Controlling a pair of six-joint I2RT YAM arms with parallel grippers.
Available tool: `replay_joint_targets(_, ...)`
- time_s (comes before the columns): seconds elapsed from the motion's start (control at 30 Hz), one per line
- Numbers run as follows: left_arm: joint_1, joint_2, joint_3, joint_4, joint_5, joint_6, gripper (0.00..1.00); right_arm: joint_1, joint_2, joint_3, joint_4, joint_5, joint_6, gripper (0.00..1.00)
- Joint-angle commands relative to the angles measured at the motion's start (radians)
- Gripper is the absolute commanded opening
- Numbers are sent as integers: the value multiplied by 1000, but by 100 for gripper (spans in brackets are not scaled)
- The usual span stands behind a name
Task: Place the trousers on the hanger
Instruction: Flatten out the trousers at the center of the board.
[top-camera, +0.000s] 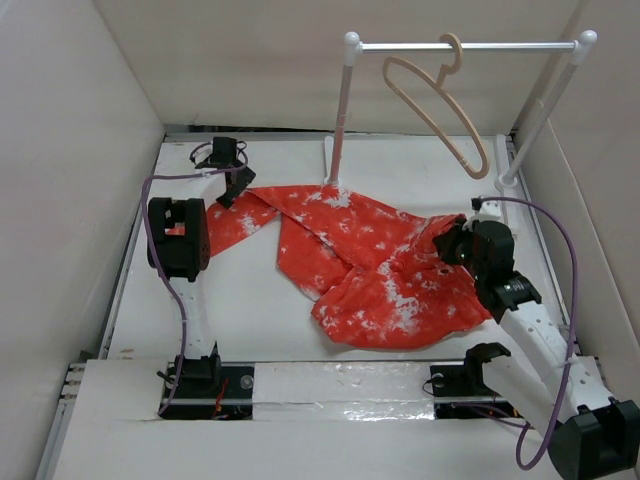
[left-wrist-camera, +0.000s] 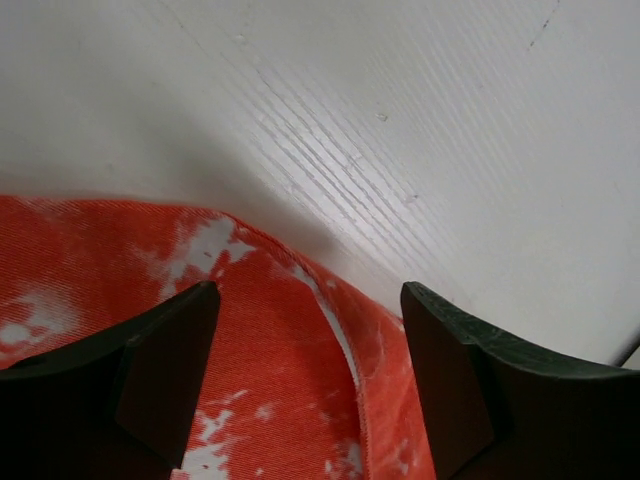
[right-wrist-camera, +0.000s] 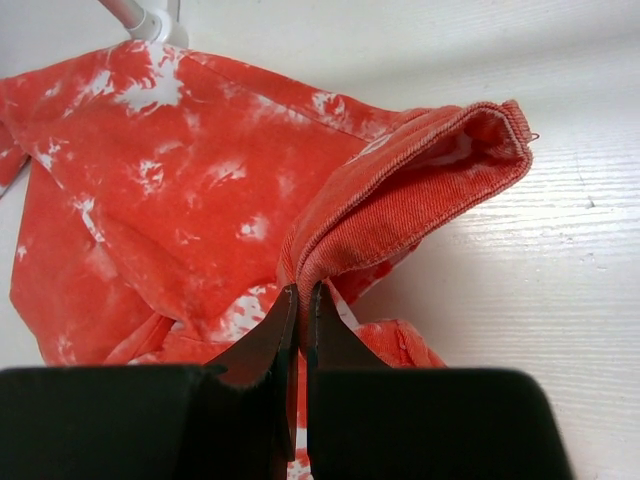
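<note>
I'm clamping my right gripper (right-wrist-camera: 303, 292) on the trousers (right-wrist-camera: 190, 190) at the waist fold; my left gripper (left-wrist-camera: 310, 292), jaws apart, is straddling 1 leg hem, already down and closing.

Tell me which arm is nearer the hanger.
Right. The right arm, jaws shut on the trousers, sits just on the near side of the hanger; the left arm, jaws open, is far off to its left over a trouser leg.

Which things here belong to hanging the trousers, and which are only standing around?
Belong to the job:
- red-orange, white-blotched fabric trousers
- thin beige curved hanger
- right gripper, shut on them
- left gripper, open over their edge

Standing around:
- white two-post rail rack
- white wooden table
</note>
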Motion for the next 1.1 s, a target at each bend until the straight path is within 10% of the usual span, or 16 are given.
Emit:
replay_joint_targets(0.0,-5,4,35,10,22,-21,68,14,-14,47,46,27,-4,0)
replay_joint_targets(0.07,-5,7,25,30,29,-36,57,14,-24,50,36,28,-3,0)
replay_joint_targets(0.2,-5,0,25,54,8,-33,0,14,-50,64,23,60,-4,0)
replay_joint_targets(0.57,-5,-341,365,11,-110,131,0,-73,-96,175,-34,131,22,0)
replay_joint_targets(0.83,-5,-823,-426,408,-163,104,0,-254,-44,118,12,70,57,0)
replay_joint_targets(1.07,32,-654,-707,479,-86,-41,7,-356,11,150,29,31,62,0)
